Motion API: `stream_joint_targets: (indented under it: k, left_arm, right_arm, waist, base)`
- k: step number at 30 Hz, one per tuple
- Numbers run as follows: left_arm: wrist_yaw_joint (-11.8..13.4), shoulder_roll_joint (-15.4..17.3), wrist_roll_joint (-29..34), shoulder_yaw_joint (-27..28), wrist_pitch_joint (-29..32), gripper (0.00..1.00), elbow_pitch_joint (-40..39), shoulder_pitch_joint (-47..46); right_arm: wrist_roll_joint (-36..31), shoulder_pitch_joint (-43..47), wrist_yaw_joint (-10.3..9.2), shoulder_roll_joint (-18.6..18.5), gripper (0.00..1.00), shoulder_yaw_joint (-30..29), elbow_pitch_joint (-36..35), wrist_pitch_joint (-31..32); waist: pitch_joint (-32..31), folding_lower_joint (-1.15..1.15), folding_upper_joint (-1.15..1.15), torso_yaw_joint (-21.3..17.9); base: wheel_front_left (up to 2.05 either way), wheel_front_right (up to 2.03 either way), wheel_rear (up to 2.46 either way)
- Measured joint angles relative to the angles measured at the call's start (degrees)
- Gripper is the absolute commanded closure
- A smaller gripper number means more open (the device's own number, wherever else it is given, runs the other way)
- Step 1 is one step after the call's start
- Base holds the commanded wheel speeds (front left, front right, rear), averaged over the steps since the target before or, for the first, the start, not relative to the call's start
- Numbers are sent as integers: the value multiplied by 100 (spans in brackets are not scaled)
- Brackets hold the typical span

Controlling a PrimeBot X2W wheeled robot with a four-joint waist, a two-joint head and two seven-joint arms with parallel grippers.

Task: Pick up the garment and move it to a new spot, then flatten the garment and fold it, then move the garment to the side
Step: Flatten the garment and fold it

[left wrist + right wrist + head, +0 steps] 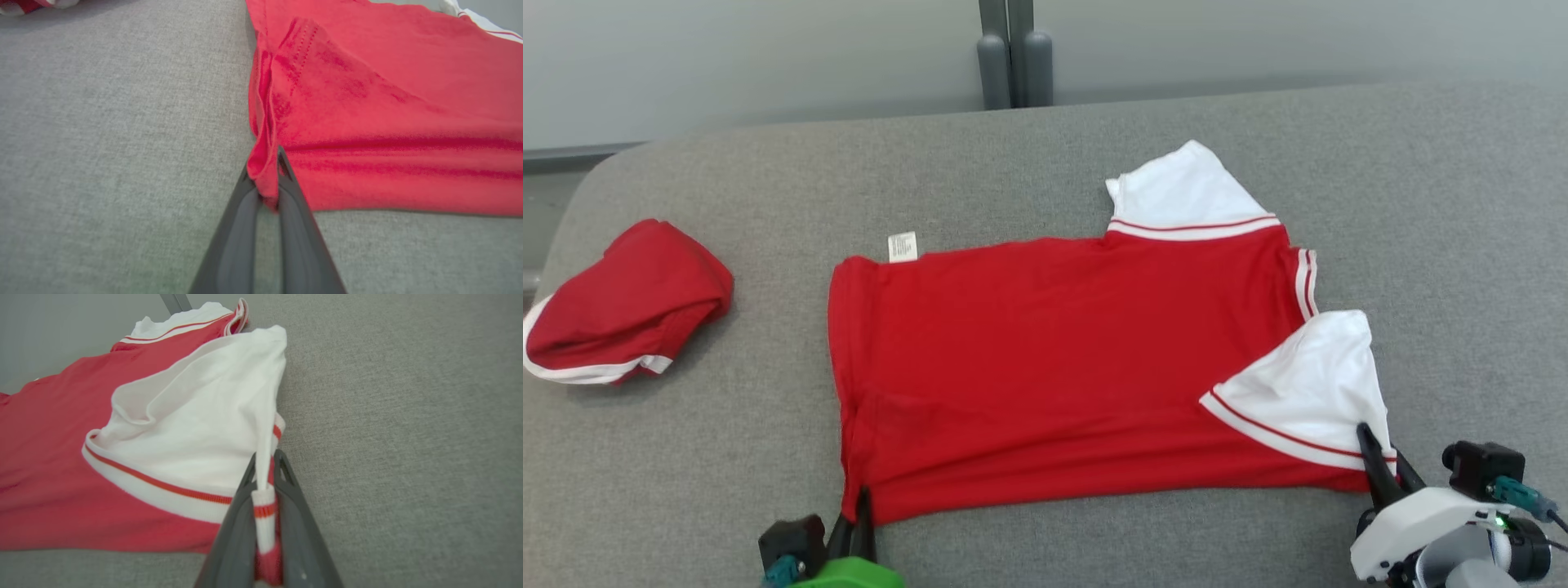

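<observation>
red soft-knit cloth shirt with white sleeves (pixel 1045 367): matt, lightly creased, ribbed trim. grey woven cloth tabletop (pixel 727 474): coarse, matt, speckled. left gripper (pixel 264 163), 2 long dark plastic fingers (pixel 237 245): smooth, dull sheen. right gripper (pixel 266 455) fingers (pixel 298 522): same plastic. rounded white wrist shell (pixel 1409 514): glossy plastic. small white label (pixel 903 247): cloth or paper, cannot tell.

A grey fabric surface (pixel 1094 131) with a rounded far-left corner spreads across the scene. Behind it stands a pale grey wall (pixel 727 57), with grey upright posts (pixel 995 73) against it, under soft even light.
</observation>
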Motion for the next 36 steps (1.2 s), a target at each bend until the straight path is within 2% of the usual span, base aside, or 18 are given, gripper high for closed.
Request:
stream_joint_targets:
  k: [7, 8, 9, 10, 17, 22, 29, 36]
  left_arm:
    - [3, -7, -71, -27, 2, 100, 120, 469]
    - [13, -9, -71, -29, 2, 46, 124, 475]
    - [23, -9, -73, -32, 2, 0, 124, 475]
    - [42, -3, -70, -36, 1, 0, 125, 475]
    - [141, 10, 93, 18, 3, 0, -29, 176]
    - [151, 10, 381, 215, 2, 0, 112, -647]
    - [71, 186, 520, 348, 3, 0, 1221, -1987]
    - [4, 287, 491, 476, 3, 0, 2031, -2909]
  right_arm:
    - [220, 491, 1, -1, 100, 34, 94, 8]
    - [224, 499, 1, 11, 75, 24, 141, 8]
    - [223, 500, 0, 23, 75, 20, 158, 8]
    - [220, 498, -2, 42, 0, -36, 168, 8]
    - [-255, 9, -3, 126, 0, -358, -13, 8]
    - [-603, -693, -3, 213, 0, -156, -58, 8]
    - [-766, -1706, -2, 260, 0, 383, 151, 8]
    - [-720, -2420, -3, 199, 0, 751, 267, 8]
  waist:
    - [-543, 0, 0, 19]
    - [-590, 0, 0, 20]
    - [-616, 0, 0, 20]
    - [-631, 0, 0, 16]
    - [-450, 0, 0, -34]
    - [-183, 0, 0, -106]
    - [286, 0, 0, -226]
    - [762, 0, 0, -352]
  base:
    - [0, 0, 0]
    - [0, 0, 0]
    - [0, 0, 0]
    - [0, 0, 0]
    - [0, 0, 0]
    - [0, 0, 0]
    - [0, 0, 0]
    - [0, 0, 0]
